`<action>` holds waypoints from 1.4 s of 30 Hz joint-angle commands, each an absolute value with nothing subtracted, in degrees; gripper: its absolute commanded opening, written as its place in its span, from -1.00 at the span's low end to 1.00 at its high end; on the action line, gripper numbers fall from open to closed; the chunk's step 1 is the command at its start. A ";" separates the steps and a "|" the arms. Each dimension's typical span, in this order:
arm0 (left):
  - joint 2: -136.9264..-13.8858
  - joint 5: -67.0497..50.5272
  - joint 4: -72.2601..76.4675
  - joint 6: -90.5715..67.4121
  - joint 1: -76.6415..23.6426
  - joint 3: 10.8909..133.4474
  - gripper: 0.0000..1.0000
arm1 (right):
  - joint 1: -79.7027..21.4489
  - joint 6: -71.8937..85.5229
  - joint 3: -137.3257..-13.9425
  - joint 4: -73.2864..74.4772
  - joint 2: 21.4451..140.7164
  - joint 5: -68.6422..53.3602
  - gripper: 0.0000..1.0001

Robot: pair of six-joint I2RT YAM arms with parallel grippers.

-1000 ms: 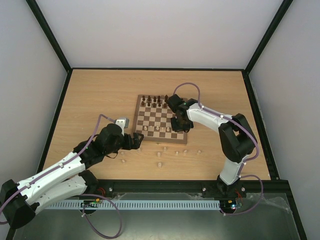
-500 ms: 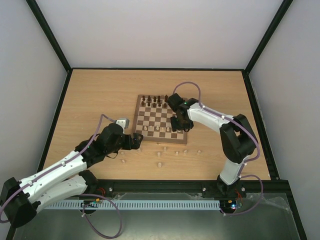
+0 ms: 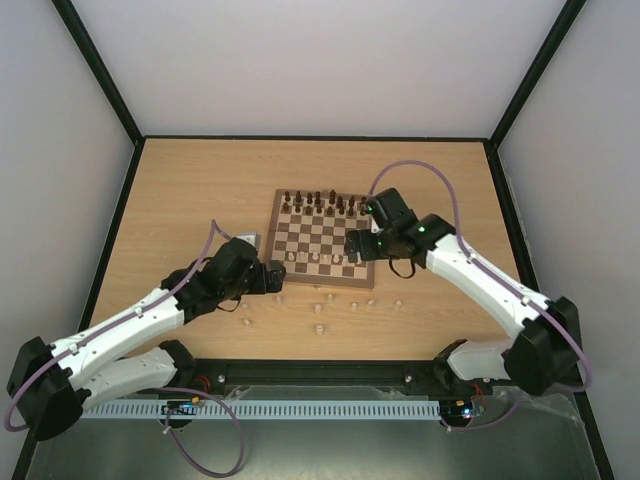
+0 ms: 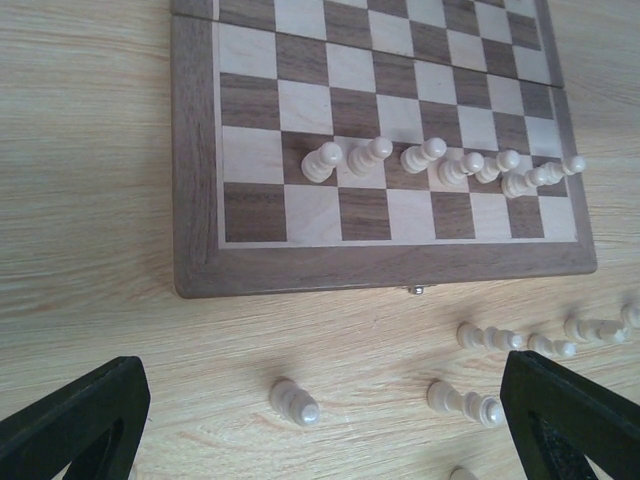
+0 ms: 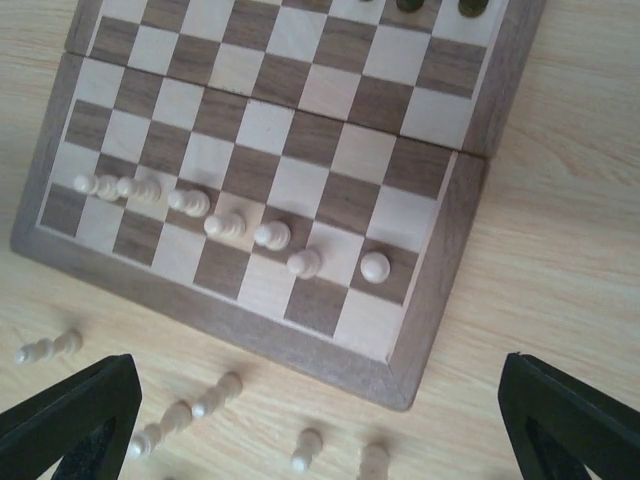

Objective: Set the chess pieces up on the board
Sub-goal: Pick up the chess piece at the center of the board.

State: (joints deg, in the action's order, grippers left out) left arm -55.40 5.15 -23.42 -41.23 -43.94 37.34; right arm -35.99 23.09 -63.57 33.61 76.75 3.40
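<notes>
Since a second ago my right arm has swung outward, elbow dropping to the right, and my right gripper (image 3: 362,243) has drawn back to hang over the right-hand edge of the board (image 4: 380,275); my left arm has crept slightly forward. Both grippers are spread wide with nothing between the fingers. A row of pale pawns (image 5: 225,225) stands on the second rank from the near edge, but its leftmost square is still empty. The rank nearest me is bare, and the dark pieces (image 3: 315,200) sit along the far side. The loose pale pieces (image 3: 320,312) are scattered on the table (image 3: 180,200) just beyond the board's near border, most of them standing upright. So I judge the pawn stage unfinished, with one pawn still to place. My left gripper (image 4: 320,400) hovers above the table near the board's near-left corner, with one small pale piece (image 4: 295,402), seemingly upright, between its fingers' line. The next move calls for lowering straight over that piece, pinching it gently, then carrying it to the empty pawn square.
</notes>
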 commanded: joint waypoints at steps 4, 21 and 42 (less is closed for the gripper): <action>-57.88 3.41 -23.17 -42.92 -43.68 38.89 0.98 | -36.20 26.48 -54.73 33.41 67.28 0.65 0.97; -67.14 -0.79 -15.72 -37.73 -43.62 40.52 0.98 | -41.02 33.12 -49.62 34.92 64.48 -1.74 0.66; -63.74 1.86 -23.16 -33.32 -47.69 42.90 0.98 | -52.51 39.95 -59.15 43.85 66.66 16.24 0.46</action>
